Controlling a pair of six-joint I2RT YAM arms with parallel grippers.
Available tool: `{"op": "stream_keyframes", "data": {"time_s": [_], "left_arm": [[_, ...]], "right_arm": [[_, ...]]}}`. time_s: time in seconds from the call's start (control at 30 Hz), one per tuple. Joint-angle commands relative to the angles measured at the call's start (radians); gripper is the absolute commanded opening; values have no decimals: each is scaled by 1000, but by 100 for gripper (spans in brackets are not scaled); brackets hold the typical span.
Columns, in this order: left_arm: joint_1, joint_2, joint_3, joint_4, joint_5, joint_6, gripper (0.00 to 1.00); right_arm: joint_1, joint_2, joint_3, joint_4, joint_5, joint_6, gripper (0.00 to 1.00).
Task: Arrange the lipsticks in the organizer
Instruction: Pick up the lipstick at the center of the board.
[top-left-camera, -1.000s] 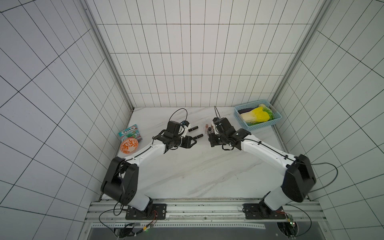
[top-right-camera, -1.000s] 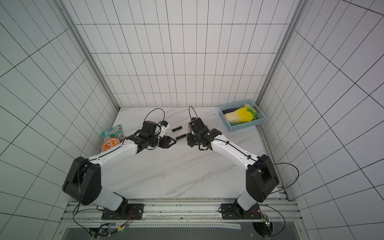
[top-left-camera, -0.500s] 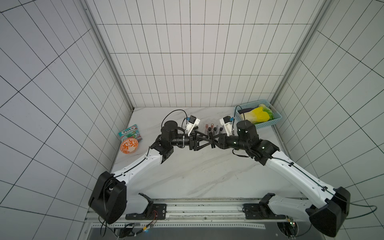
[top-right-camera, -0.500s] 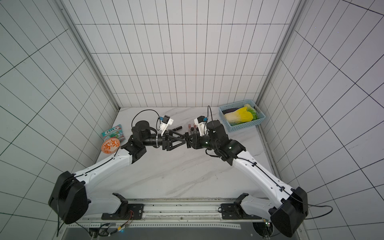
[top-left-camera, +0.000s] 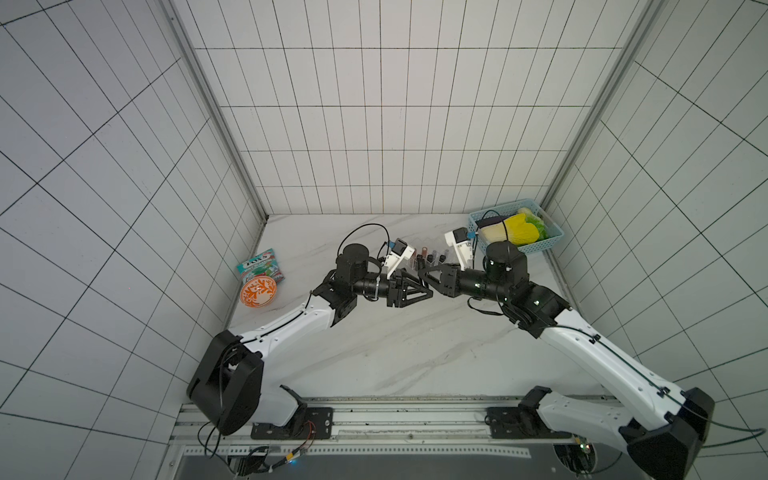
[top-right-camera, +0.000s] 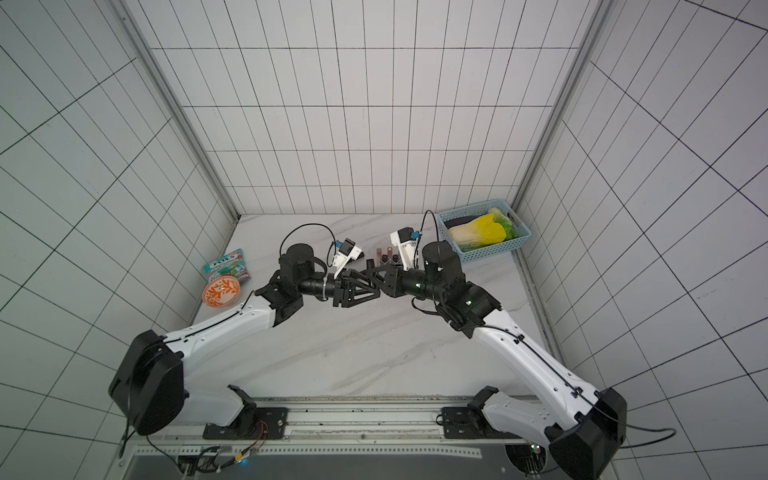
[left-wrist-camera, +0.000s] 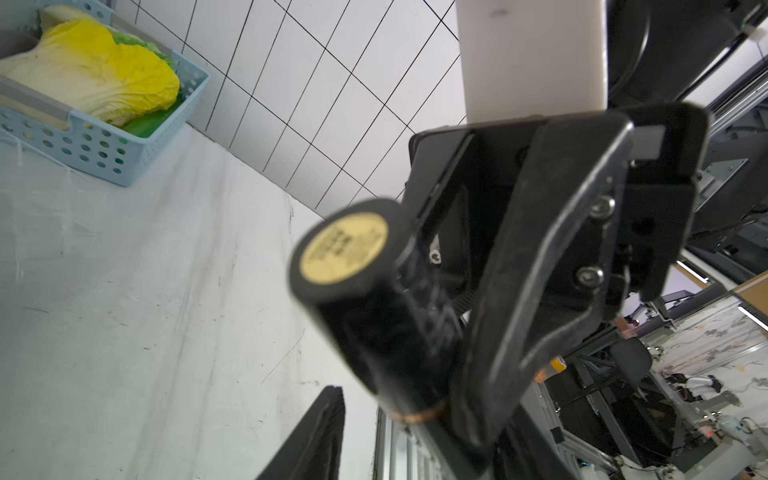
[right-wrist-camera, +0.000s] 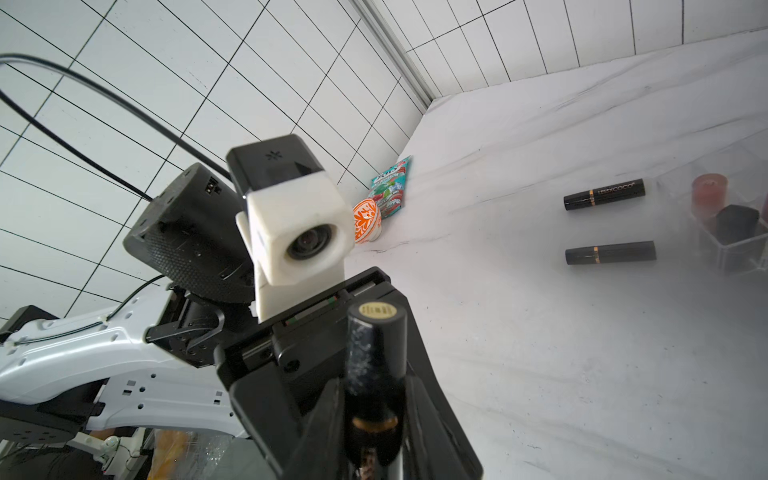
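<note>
The near half of the white marbled counter (top-left-camera: 395, 357) lay open, but over its middle the white left arm (top-left-camera: 291, 328) and white right arm (top-left-camera: 582, 353) stood jaws to jaws, with a glossy black lipstick tube (right-wrist-camera: 374, 353) gripped in the right jaws between them. Behind that barrier, a lettered black lipstick (right-wrist-camera: 604, 194) and a plain black lipstick (right-wrist-camera: 610, 252) lay apart beside the clear plastic organizer (right-wrist-camera: 737, 257). A perforated light-blue basket (top-left-camera: 540, 246) filled the far right corner; an orange patterned bowl (top-left-camera: 257, 291) and teal snack packet (top-left-camera: 259, 268) crowded the left edge.
</note>
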Motion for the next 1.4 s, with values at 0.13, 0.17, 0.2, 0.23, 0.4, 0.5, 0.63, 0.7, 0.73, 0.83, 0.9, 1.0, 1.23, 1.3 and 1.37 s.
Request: {"op": "stream_keyframes", "data": {"time_s": [0.13, 0.17, 0.2, 0.23, 0.4, 0.5, 0.63, 0.7, 0.73, 0.83, 0.9, 1.0, 1.23, 1.3, 1.37], "left_arm": [[0, -12, 22, 2, -18, 13, 17], [0, -14, 23, -2, -18, 14, 12], [0, -15, 23, -6, -17, 16, 9], [0, -17, 25, -22, -14, 21, 6], [0, -23, 77, -241, 7, 145, 0], [-1, -18, 96, -320, 42, 196, 0], [-10, -23, 103, -325, 87, 200, 0], [-23, -23, 107, -328, 110, 203, 0], [-29, -25, 110, -331, 116, 207, 0], [-42, -35, 118, -354, 121, 221, 0], [-45, -43, 121, -366, 132, 229, 0], [-56, -48, 119, -367, 141, 233, 0], [-70, -35, 121, -380, 141, 250, 0], [-72, -35, 121, -382, 141, 252, 0], [-70, -37, 122, -389, 137, 258, 0]], "right_arm": [[24, -31, -55, 57, -32, 25, 12], [25, -36, -58, 56, -32, 25, 14], [27, -40, -60, 53, -34, 23, 17], [27, -48, -58, 42, -32, 14, 22], [20, -75, 43, -198, 13, -121, 73], [3, -53, 138, -359, -18, -209, 85], [-34, -1, 216, -493, -92, -290, 84], [-48, 20, 227, -492, -137, -300, 82], [-53, 31, 228, -482, -155, -301, 78], [-63, 65, 244, -477, -197, -314, 69], [-70, 81, 250, -470, -216, -320, 64], [-83, 92, 260, -453, -239, -318, 52], [-110, 106, 285, -442, -324, -314, 34], [-117, 106, 284, -442, -336, -313, 28], [-120, 102, 281, -442, -342, -311, 20]]}}
